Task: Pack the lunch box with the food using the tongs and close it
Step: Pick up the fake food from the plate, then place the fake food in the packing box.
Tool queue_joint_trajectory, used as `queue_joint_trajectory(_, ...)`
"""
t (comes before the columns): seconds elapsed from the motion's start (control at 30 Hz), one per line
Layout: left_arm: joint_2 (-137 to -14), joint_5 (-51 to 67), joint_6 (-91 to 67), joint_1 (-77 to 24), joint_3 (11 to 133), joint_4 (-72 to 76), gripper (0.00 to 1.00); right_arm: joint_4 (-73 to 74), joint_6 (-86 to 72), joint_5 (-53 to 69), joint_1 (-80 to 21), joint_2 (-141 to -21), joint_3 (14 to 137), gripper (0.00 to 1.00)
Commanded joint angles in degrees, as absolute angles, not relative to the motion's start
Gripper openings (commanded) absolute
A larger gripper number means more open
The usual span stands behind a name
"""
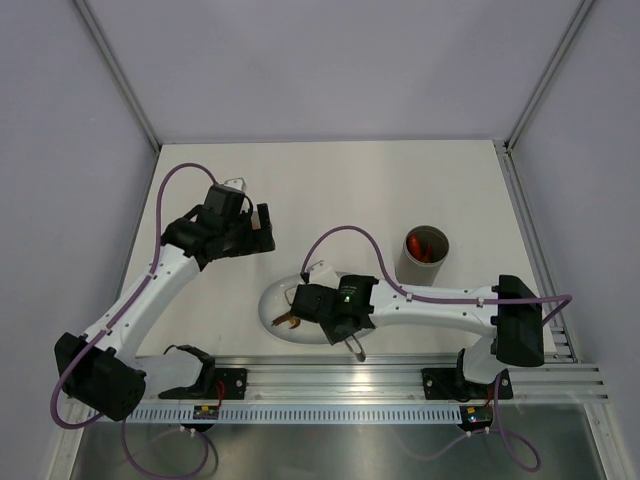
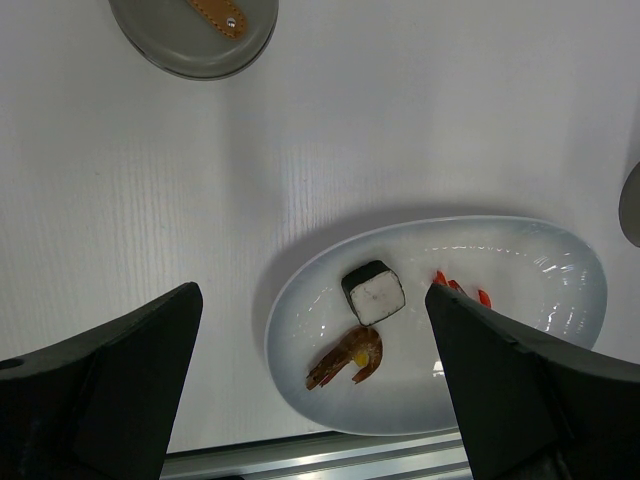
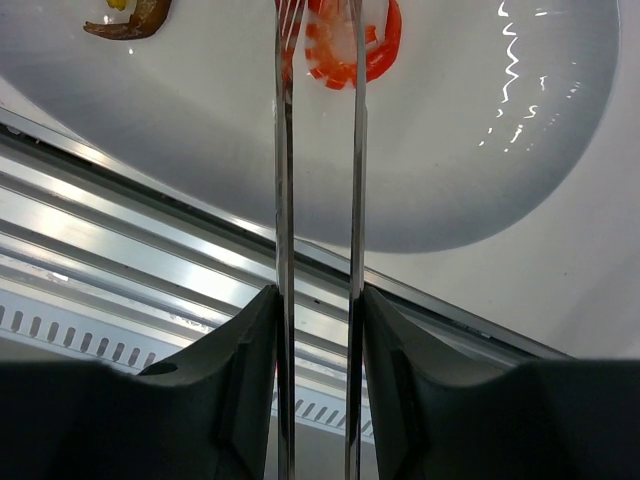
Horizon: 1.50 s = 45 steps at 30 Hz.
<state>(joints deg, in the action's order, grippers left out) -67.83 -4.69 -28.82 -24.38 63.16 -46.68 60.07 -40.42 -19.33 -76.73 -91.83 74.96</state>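
Right end effector (image 3: 319, 312) clamps tongs (image 3: 284, 200); tips at red shrimp (image 3: 388, 40) on plate (image 3: 500, 170).

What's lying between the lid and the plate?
Nothing: in the left wrist view, the table between the lid and the plate is bare.

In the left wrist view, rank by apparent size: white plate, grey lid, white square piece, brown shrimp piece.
1. white plate
2. grey lid, though cropped at the top edge
3. white square piece and brown shrimp piece: look alike, not ranked
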Motion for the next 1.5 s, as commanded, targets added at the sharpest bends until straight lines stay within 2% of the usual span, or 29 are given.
queue_joint_trajectory(0.0,-66.0,-5.0,-28.6,-24.2,62.9,-45.3,0.99,58.7,-39.4,-19.0,-77.2,-92.7,75.5,0.43)
queue_joint_trajectory(0.1,-65.9,-5.0,-28.6,-24.1,62.9,-45.3,0.99,58.7,-39.4,-19.0,-77.2,-92.7,75.2,0.43)
queue_joint_trajectory(0.13,-65.9,-5.0,-28.7,-24.1,62.8,-45.3,0.99,59.1,-39.4,-18.9,-77.3,-92.7,75.1,0.4)
queue_joint_trajectory(0.17,-65.8,-5.0,-28.6,-24.2,62.8,-45.4,0.99,59.1,-39.5,-19.2,-77.2,-92.6,75.2,0.31)
queue_joint_trajectory(0.27,-65.8,-4.9,-28.6,-24.1,62.8,-45.3,0.99,60.0,-40.0,-20.4,-77.2,-91.7,75.8,0.14)
queue_joint_trajectory(0.5,-65.8,-5.0,-28.7,-24.1,62.8,-45.3,0.99,63.2,-42.3,-28.4,-77.2,-84.4,78.1,0.04)
queue_joint_trajectory(0.93,-66.2,-4.7,-28.7,-24.2,63.0,-44.9,0.99,80.8,-51.5,-43.1,-76.4,-80.2,84.3,0.01)
queue_joint_trajectory(1.33,-66.5,-4.4,-28.7,-24.1,63.5,-44.9,0.99,93.5,-59.7,-47.4,-71.3,-74.1,86.6,0.01)
queue_joint_trajectory(1.47,-66.5,-4.3,-28.7,-24.2,63.5,-44.9,0.99,93.4,-61.3,-46.7,-69.6,-70.1,84.7,0.01)
